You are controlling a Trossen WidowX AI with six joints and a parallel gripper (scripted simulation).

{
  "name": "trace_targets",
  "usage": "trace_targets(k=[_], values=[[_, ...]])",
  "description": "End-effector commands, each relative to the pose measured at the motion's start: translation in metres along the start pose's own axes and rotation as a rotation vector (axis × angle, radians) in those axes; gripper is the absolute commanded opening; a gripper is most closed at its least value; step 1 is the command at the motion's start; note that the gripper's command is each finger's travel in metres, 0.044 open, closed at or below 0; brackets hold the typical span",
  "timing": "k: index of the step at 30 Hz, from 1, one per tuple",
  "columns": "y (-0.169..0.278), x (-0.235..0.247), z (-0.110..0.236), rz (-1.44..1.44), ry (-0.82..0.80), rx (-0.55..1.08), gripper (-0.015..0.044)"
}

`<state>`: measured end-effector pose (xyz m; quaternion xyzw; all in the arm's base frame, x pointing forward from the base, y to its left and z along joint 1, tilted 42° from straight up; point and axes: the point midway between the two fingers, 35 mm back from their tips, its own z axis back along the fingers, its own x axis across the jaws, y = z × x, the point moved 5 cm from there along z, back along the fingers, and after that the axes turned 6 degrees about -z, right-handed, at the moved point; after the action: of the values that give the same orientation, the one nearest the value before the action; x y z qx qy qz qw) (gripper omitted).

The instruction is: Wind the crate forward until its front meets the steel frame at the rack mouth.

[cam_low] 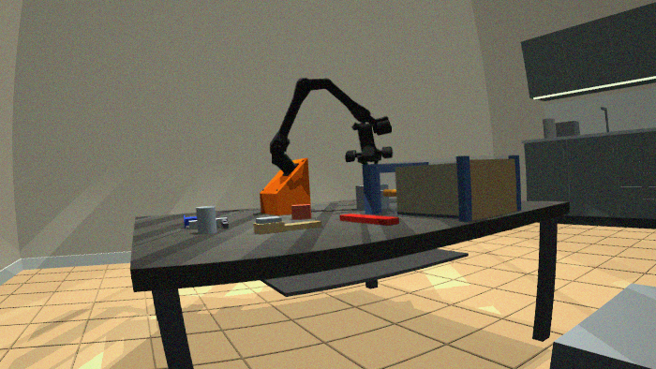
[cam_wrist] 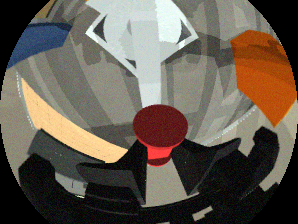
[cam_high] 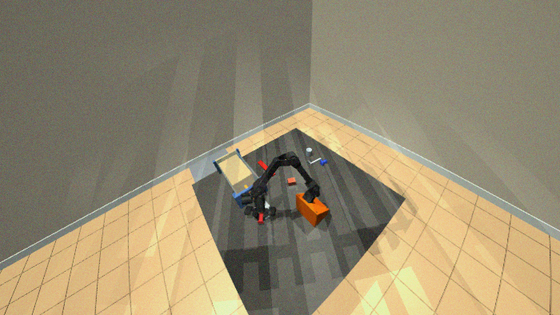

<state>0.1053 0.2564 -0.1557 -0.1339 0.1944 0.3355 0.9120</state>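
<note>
My gripper (cam_high: 260,213) (cam_low: 369,160) (cam_wrist: 154,133) points straight down and is shut on the red knob (cam_high: 261,218) (cam_wrist: 160,127) of the winch handle. In the wrist view the handle's pale arm (cam_wrist: 149,63) runs from the knob to the top of the grey winch (cam_wrist: 136,24) (cam_high: 268,206), where it is seated. An orange strap (cam_low: 389,192) leads from the winch towards the cubby. The tan crate (cam_high: 238,171) (cam_low: 447,188) sits flat inside the blue-posted cubby (cam_high: 239,197) (cam_low: 463,187). How close its front is to the frame I cannot tell.
The arm stands on an orange wedge base (cam_high: 312,209) (cam_low: 288,189) (cam_wrist: 262,72). On the bench lie a red bar (cam_high: 262,165) (cam_low: 369,218), a small red block (cam_high: 291,181) (cam_low: 301,212), a tan bar (cam_low: 287,227), a grey cylinder (cam_high: 309,152) (cam_low: 205,219) and a blue-handled tool (cam_high: 318,160) (cam_low: 190,222).
</note>
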Motion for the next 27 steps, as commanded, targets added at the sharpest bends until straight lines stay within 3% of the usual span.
trace_targets(k=[1, 27], values=[[-0.005, -0.015, 0.000, -0.010, 0.033, -0.013, 0.0000], [-0.020, -0.042, 0.006, -0.010, 0.035, -0.014, 0.0000]])
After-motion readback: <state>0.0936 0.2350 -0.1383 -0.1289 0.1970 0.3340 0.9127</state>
